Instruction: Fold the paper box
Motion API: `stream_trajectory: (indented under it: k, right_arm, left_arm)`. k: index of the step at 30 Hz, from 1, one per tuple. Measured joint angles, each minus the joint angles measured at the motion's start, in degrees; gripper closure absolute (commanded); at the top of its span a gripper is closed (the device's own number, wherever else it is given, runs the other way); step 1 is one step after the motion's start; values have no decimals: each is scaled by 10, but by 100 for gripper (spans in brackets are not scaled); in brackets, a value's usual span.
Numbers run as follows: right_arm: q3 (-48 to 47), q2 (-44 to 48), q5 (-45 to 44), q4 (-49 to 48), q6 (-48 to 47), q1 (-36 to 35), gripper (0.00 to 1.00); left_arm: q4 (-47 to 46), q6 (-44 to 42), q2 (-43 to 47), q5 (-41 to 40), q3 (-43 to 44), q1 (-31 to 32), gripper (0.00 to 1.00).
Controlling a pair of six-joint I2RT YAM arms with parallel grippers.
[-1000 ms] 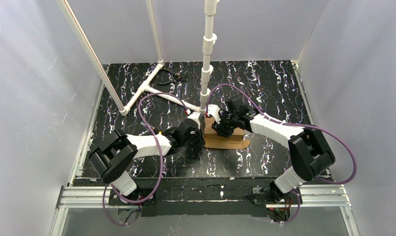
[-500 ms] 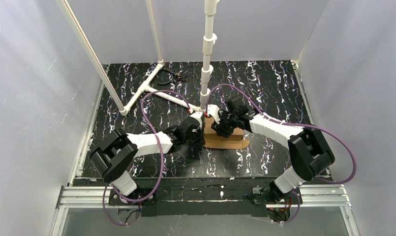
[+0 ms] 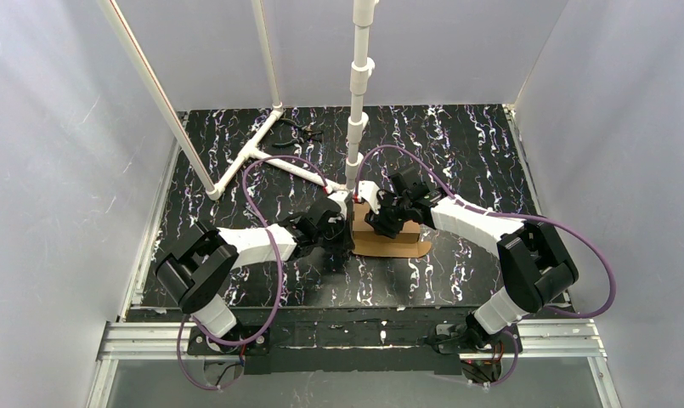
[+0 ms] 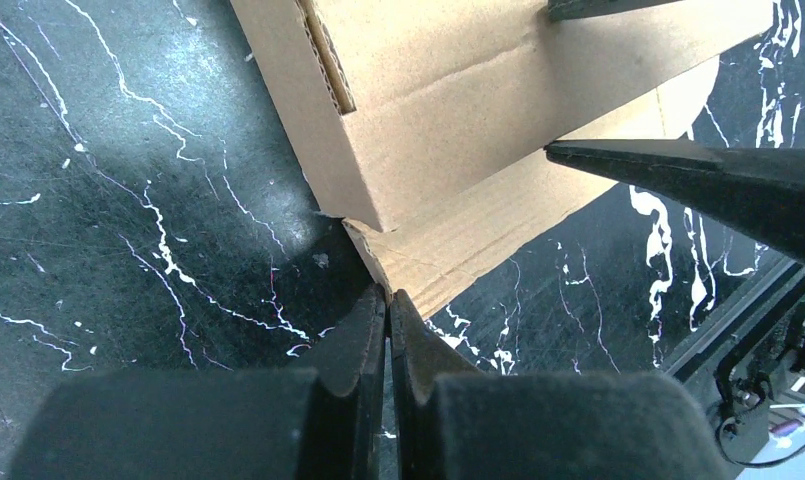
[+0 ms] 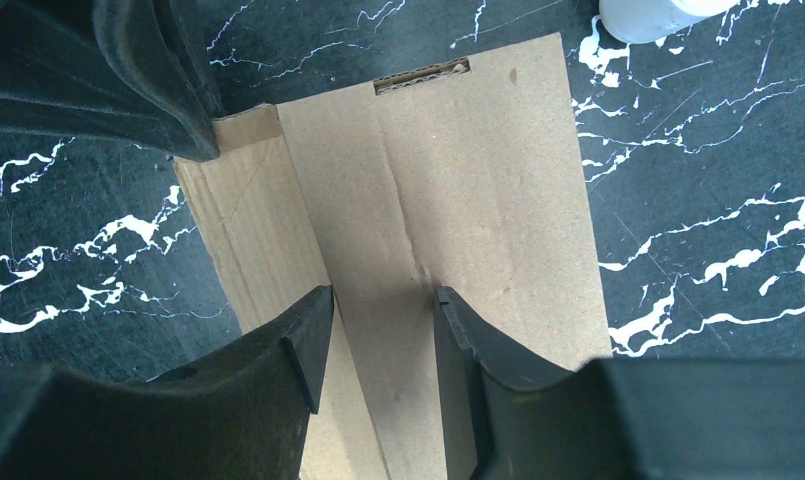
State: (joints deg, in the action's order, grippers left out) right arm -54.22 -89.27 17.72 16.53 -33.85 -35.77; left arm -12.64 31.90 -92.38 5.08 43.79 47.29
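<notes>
L gripper (image 4: 386,300) is shut w/ a thin card edge between its jaws, tips low at the near-left bottom corner of the paper box (image 4: 448,100). They sit right at the edge of the flap (image 4: 498,220) that lies flat on the table (image 3: 457,153). R gripper (image 5: 383,310) has jaws apart, approx half spread, clamping nothing. It sits over the box's top panel w/ fingers (image 5: 308,345) either side of a crease. Pressing on the card or just above it? Can't tell.

Box is mid-table, just on the near side of the white post (image 3: 356,110), between both grippers.

Step, as I read it: body looks formed, w/ walls up and top panel down. The rounded flap at the near side isn't raised yet, so this is prob the closing fold.

Next move calls for:
- L tips to keep their pinch on the flap edge, then lever it up vs. the front wall.
- R to hold the body down so it doesn't skid toward the post.
- Light force only, as corrugated card creases easily off the score line.
</notes>
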Motion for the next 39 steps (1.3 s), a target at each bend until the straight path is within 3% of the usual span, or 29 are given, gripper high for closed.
stream_trajectory:
  k: [16,24,33,39]
  right_arm:
    - [0,0,-5,0,0,-2,49]
    - [-2,9,14,14,0,-2,37]
    - [7,41,86,79,-8,19,34]
    - [7,74,164,151,-47,70,29]
  left_arm:
    - [-2,5,-9,47,5,-19,100]
    - [-22,4,-5,47,-12,-19,100]
    - [3,-45,6,67,-11,-19,100]
    - [34,-90,9,80,1,-22,100]
